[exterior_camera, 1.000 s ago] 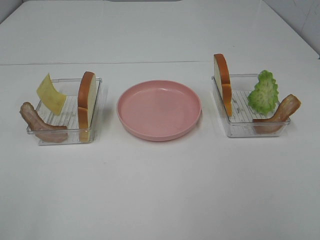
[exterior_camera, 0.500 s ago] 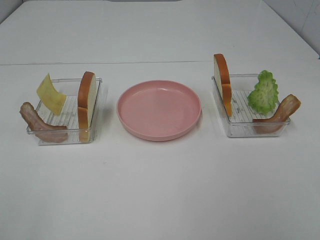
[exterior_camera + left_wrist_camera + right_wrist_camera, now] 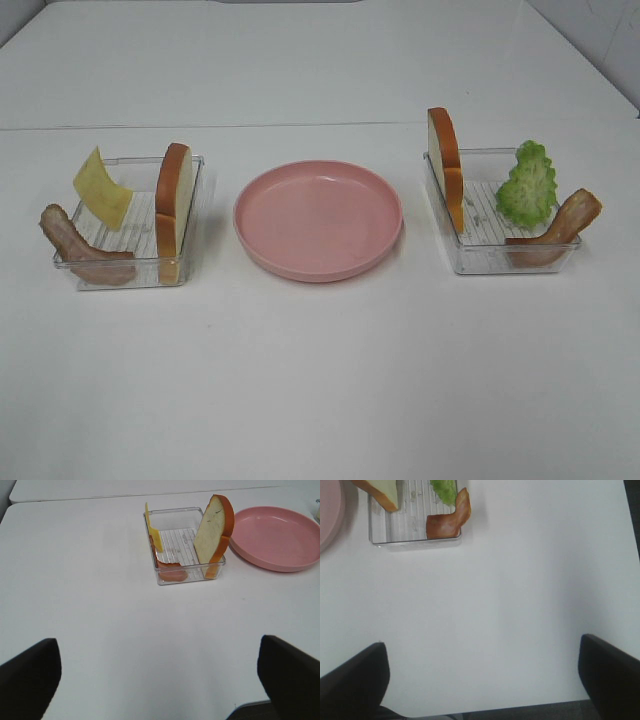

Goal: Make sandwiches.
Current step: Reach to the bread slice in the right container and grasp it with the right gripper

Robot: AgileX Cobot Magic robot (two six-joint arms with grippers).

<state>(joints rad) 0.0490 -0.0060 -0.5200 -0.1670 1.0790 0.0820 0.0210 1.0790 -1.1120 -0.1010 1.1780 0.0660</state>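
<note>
Left hand (image 3: pixel 160 674), right hand (image 3: pixel 481 677): wide open, empty

tool (image 3: pixel 480 652) gapes wide above the white table (image 3: pixel 520 580); clear tray (image 3: pixel 400 530) holds bread (image 3: pixel 381 487), lettuce (image 3: pixel 445 490), bacon (image 3: pixel 447 521).

Wide bare table (image 3: pixel 320 380) along the whole front, open to passage from either side. Only narrow lanes between pink plate (image 3: pixel 318 272) and left tray (image 3: pixel 148 272) or right tray (image 3: pixel 480 260), hemmed by the upright left bread slice (image 3: pixel 172 205) and right bread slice (image 3: pixel 446 165). Inside the trays, crowded by cheese (image 3: pixel 102 188), left bacon strip (image 3: pixel 75 245), lettuce (image 3: pixel 528 185) and right bacon strip (image 3: pixel 565 228).
</note>
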